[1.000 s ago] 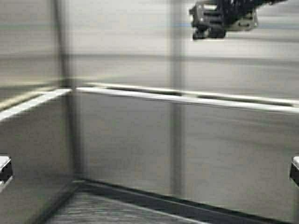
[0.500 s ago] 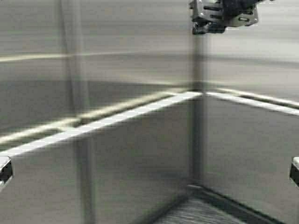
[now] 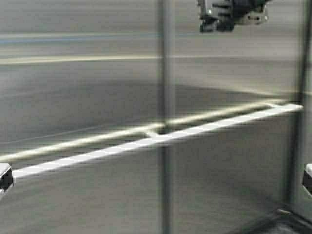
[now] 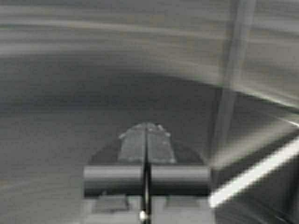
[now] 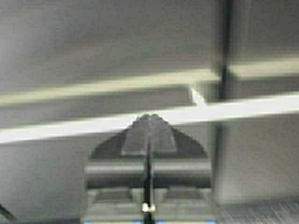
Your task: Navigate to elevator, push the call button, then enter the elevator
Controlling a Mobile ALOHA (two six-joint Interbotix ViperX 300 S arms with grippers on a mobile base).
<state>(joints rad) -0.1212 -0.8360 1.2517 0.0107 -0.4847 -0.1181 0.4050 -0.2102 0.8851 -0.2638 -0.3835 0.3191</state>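
Note:
I am inside the elevator (image 3: 87, 107), facing a brushed steel wall panel with a horizontal handrail (image 3: 146, 141) running across it. The call button is out of view. My right gripper (image 3: 229, 14) is held high at the top right of the high view. Its own view shows that right gripper (image 5: 149, 116) shut and empty, its tip level with the handrail (image 5: 70, 128). My left gripper (image 4: 146, 126) is also shut on nothing and points at the steel wall, with the handrail (image 4: 252, 175) off to one side.
A vertical panel seam (image 3: 165, 97) runs down the wall ahead. The cabin corner (image 3: 297, 146) stands at the far right, with a patch of dark floor (image 3: 292, 226) below it. The wall is close in front.
The robot has turned to its left: the cabin corner and handrail have slid from the left across to the far right of the high view. Both grippers stay shut.

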